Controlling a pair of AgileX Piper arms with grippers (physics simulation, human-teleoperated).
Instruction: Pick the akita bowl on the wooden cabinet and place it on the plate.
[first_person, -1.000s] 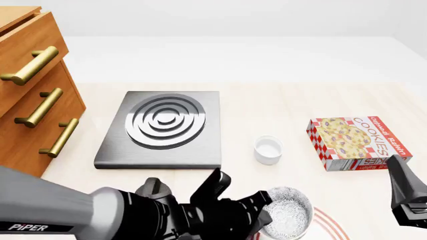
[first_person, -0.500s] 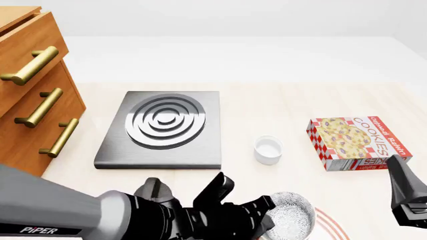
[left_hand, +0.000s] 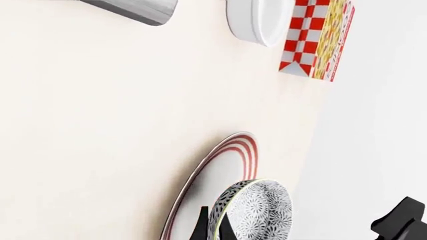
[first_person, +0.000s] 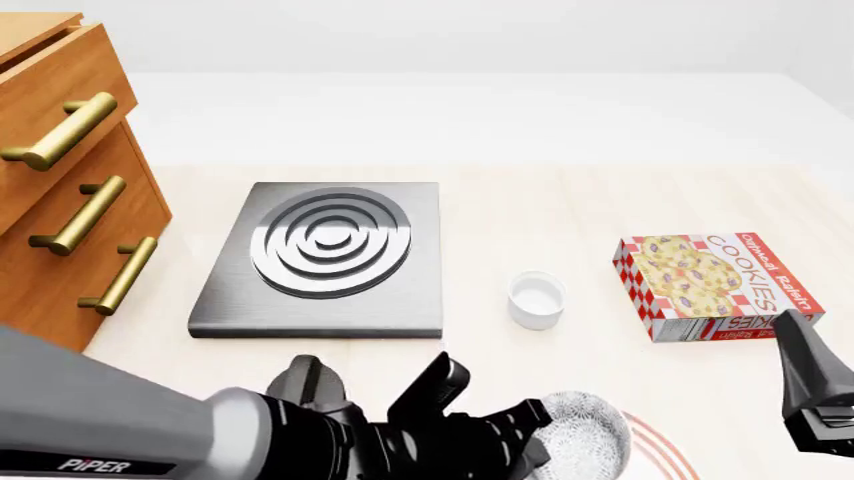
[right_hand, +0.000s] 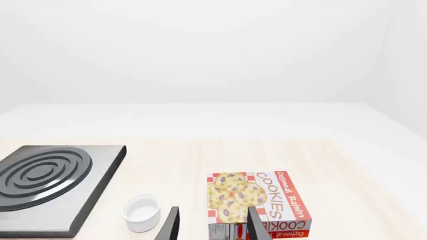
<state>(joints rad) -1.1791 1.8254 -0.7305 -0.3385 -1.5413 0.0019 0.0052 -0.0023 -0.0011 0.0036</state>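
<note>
Down at the near edge of the bench (first_person: 561, 200), the left gripper (left_hand: 212, 227), its arm marked "PIPER", has its jaws pinched on the rim of the akita bowl (first_person: 581, 437), which sits over the red-ringed plate (left_hand: 223, 170). Beyond it are a white ramekin (first_person: 535, 299) and a box reading "Oatmeal Raisin COOKIES" (right_hand: 261, 200). The right gripper (right_hand: 212, 225) holds nothing, its jaws parted.

One akita bowl (first_person: 583, 437), one plate (left_hand: 217, 182), one ramekin (first_person: 535, 299), one stove (first_person: 324, 255) (ringed burner), one cookie box (first_person: 714, 285), one cabinet (first_person: 60, 190)
</note>
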